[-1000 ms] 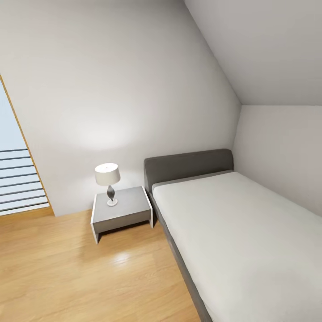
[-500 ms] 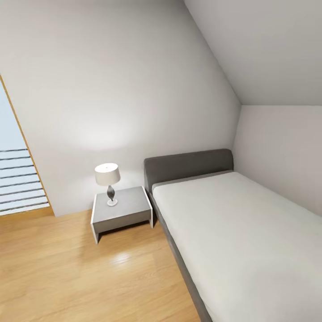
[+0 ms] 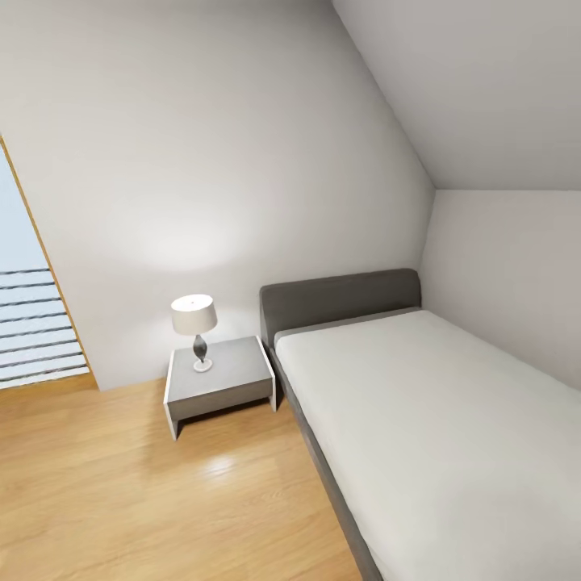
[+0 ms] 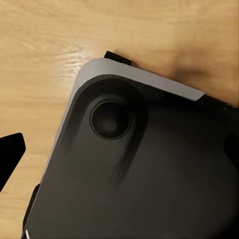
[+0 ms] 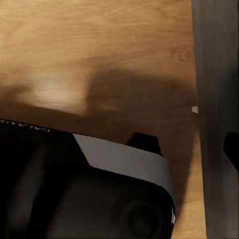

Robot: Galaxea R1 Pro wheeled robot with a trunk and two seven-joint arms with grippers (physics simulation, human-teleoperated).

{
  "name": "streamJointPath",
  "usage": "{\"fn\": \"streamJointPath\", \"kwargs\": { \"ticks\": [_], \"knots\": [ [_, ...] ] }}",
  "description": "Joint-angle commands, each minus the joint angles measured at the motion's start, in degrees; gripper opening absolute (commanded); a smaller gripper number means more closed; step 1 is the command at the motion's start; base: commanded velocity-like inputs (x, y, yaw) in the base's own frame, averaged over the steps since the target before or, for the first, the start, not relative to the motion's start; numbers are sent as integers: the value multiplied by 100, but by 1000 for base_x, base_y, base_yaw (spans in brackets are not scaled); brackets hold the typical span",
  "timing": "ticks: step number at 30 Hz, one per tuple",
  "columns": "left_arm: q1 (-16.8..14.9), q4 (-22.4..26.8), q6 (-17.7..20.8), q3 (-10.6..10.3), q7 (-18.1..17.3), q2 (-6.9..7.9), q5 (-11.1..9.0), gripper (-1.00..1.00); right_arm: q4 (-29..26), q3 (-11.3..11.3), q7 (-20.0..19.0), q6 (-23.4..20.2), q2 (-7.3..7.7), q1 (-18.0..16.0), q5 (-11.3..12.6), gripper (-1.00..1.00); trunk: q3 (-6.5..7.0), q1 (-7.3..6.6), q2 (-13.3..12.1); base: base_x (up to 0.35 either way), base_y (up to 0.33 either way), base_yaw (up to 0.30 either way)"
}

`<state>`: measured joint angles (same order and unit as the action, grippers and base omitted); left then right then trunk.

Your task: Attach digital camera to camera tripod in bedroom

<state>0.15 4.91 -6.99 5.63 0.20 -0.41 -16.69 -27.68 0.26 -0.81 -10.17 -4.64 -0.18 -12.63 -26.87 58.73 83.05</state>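
Note:
The digital camera and the camera tripod are out of view. I am in the bedroom, facing a grey upholstered bed (image 3: 436, 420) with a white mattress under a sloped white ceiling. Both arms hang low beside my base. In the left wrist view one black fingertip (image 4: 9, 154) juts in over the wood floor (image 4: 50, 40), beside my dark base shell (image 4: 149, 169). In the right wrist view a dark fingertip (image 5: 232, 149) sits at the frame's edge near a grey panel (image 5: 216, 74). Nothing shows between the fingers.
A grey nightstand (image 3: 219, 379) with a lit table lamp (image 3: 194, 316) stands left of the bed's headboard (image 3: 339, 298). A wood-framed opening with horizontal slats (image 3: 32, 323) is at the far left. Light plank floor (image 3: 121, 484) stretches in front of the nightstand.

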Motion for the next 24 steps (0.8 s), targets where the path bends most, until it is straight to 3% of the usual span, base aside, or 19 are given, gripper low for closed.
{"fn": "streamJointPath", "kwargs": {
  "ticks": [1, 6, 8, 17, 18, 24],
  "knots": [
    [2, 20, -2, 49, 1, -1, -5, 100, -270, 0, -10, -288, -84, 1, -88, 100, -6, 0, 3, 0, 0, 0],
    [1, 64, 8, 63, -1, 3, -38, 100, -1287, 3, -16, -1230, -420, -57, -182, 100, -6, 0, 3, 0, 0, 0],
    [0, 126, 15, 67, 0, 4, -44, 100, -1617, 40, -25, -1565, -536, -270, -200, 100, -6, 0, 3, 0, 0, 0],
    [0, 656, 218, 70, -9, 15, -52, 100, -1518, 566, -269, -2174, -536, -1505, -149, 100, -6, 0, 3, 0, 0, 0],
    [1, 822, 379, 69, -10, 31, -52, 100, -1404, 638, -386, -2230, -536, -1801, -134, 100, -6, 0, 3, 0, 0, 0],
    [0, 1442, 1050, 74, -14, 102, -59, 100, -1161, 732, -822, -2329, -536, -2599, -115, 100, -6, 0, 3, 0, 0, 0]
  ]
}}
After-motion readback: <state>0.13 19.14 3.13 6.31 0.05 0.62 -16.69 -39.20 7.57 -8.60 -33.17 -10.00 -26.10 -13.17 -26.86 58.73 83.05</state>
